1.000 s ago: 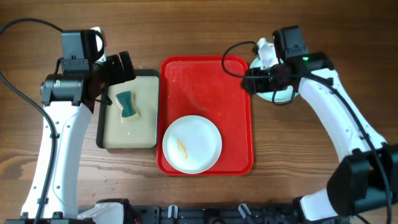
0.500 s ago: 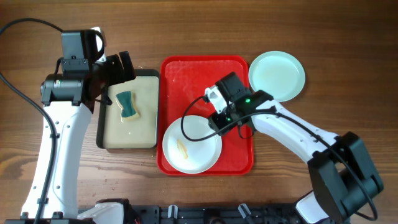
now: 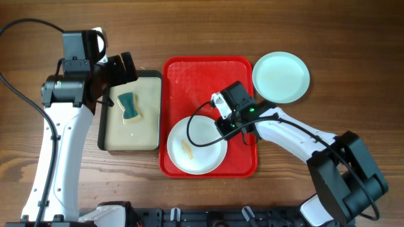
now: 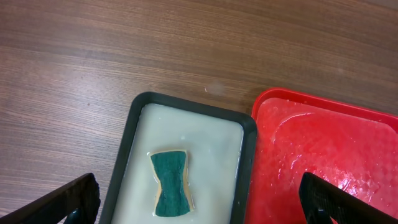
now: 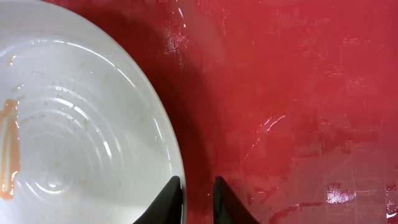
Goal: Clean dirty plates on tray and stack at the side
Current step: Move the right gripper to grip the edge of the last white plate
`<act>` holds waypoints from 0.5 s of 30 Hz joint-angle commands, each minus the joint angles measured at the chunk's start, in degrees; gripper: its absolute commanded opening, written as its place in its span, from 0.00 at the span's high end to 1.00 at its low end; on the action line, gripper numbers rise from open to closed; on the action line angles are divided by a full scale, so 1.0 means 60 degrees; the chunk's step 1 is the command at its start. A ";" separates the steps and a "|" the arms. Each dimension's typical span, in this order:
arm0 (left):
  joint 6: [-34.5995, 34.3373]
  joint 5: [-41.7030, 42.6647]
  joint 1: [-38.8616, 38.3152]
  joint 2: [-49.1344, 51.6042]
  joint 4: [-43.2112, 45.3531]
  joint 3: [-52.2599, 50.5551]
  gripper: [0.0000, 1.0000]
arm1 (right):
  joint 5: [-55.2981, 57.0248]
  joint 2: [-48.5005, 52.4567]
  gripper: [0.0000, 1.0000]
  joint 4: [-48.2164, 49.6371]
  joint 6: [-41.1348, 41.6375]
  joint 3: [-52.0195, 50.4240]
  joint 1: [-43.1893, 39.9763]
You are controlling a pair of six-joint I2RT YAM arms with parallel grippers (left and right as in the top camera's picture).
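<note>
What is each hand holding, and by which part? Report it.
Left hand: nothing, open. Right hand sits at the white plate's rim; whether it grips cannot be told.

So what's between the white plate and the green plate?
The right claw and its arm, over a bare stretch of the tray and its rim, as the overhead view shows.

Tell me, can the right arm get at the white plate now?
Probably yes. The right gripper is at the rim of the white plate on the tray, with nothing between them.
</note>
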 commanded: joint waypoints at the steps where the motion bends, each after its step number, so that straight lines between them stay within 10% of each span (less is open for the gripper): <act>1: -0.0091 0.0076 0.0026 -0.0036 0.0022 0.0073 0.00 | 0.0608 0.0135 0.92 0.0266 0.0521 -0.0095 0.0004; 15: -0.0091 0.0076 0.0026 -0.0036 0.0022 0.0073 0.00 | 0.4768 0.0142 0.96 0.3938 0.1971 -0.0095 -0.0029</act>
